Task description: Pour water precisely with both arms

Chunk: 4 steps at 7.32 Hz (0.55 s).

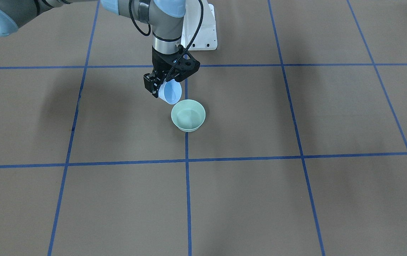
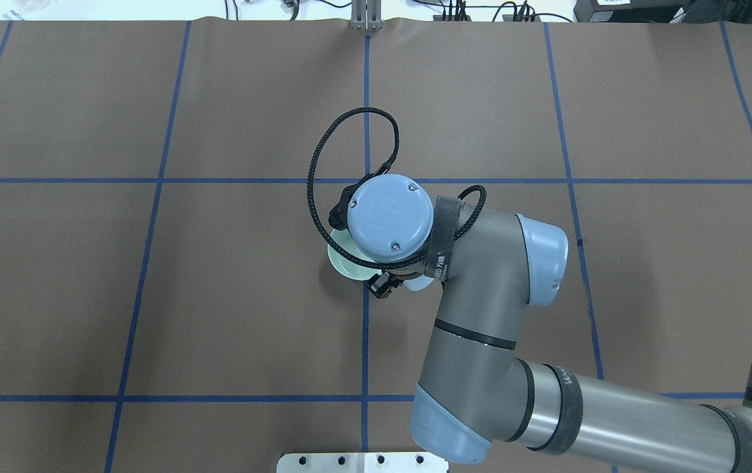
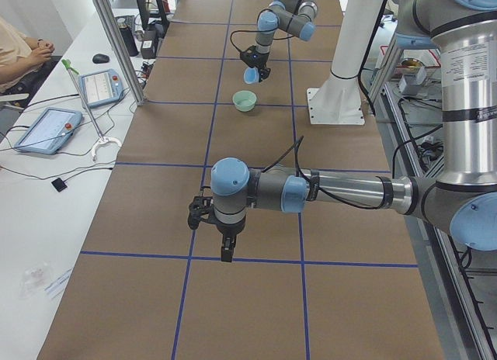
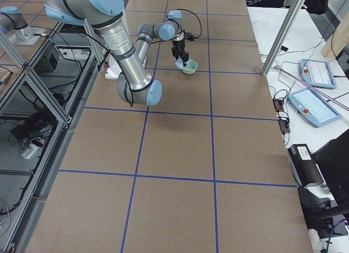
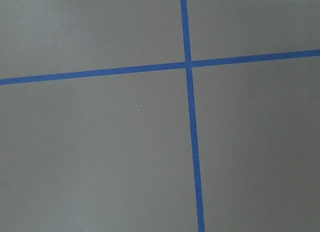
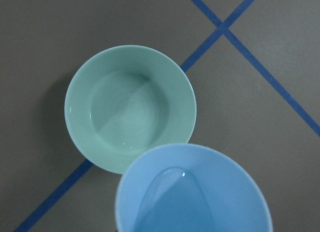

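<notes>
My right gripper (image 1: 160, 87) is shut on a pale blue cup (image 1: 171, 91), holding it tilted with its lip just above the near rim of a mint-green bowl (image 1: 188, 115). In the right wrist view, clear water (image 6: 170, 199) pools inside the cup (image 6: 200, 192) toward its lip. The bowl (image 6: 75, 107) is still empty. No stream shows between them. The left arm hangs far from the bowl, with its gripper (image 3: 225, 247) well above bare paper. I cannot tell whether it is open or shut.
Brown paper with a blue tape grid covers the table. The white pedestal base (image 1: 203, 35) stands behind the bowl. A side table holds tablets (image 3: 45, 129), and a person's hands (image 3: 43, 46) rest there. An aluminium post (image 3: 116, 42) rises at the table edge.
</notes>
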Each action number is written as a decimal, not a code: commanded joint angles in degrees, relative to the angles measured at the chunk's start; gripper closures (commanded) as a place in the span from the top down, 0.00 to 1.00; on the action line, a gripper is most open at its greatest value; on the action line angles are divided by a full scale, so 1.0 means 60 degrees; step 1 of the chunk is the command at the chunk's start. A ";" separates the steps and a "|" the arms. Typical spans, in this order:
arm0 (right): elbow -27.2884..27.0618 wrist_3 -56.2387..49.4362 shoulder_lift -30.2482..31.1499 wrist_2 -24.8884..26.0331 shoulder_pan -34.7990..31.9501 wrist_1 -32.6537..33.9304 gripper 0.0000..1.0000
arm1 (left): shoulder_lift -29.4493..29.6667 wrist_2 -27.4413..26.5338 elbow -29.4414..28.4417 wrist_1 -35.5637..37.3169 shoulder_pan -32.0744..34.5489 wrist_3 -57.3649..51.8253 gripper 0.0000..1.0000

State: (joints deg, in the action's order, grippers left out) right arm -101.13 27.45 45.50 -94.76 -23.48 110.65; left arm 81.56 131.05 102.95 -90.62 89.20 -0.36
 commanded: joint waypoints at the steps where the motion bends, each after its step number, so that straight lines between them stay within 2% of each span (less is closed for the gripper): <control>1: 0.0971 -0.0121 -0.0754 0.0002 0.0046 0.0496 0.00 | 0.0000 0.0000 -0.0020 0.0000 0.0002 0.0002 1.00; 3: 0.1063 -0.0210 -0.1049 0.0002 0.0046 0.1213 0.00 | 0.0014 0.0000 -0.0064 0.0000 0.0016 0.0016 1.00; 4: 0.1238 -0.0224 -0.1501 0.0002 0.0046 0.1985 0.00 | 0.0015 0.0000 -0.0064 0.0000 0.0016 0.0016 1.00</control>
State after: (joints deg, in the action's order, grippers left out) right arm -94.84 26.25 39.16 -94.75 -23.21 117.91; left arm 81.61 131.04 102.61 -90.62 89.27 -0.29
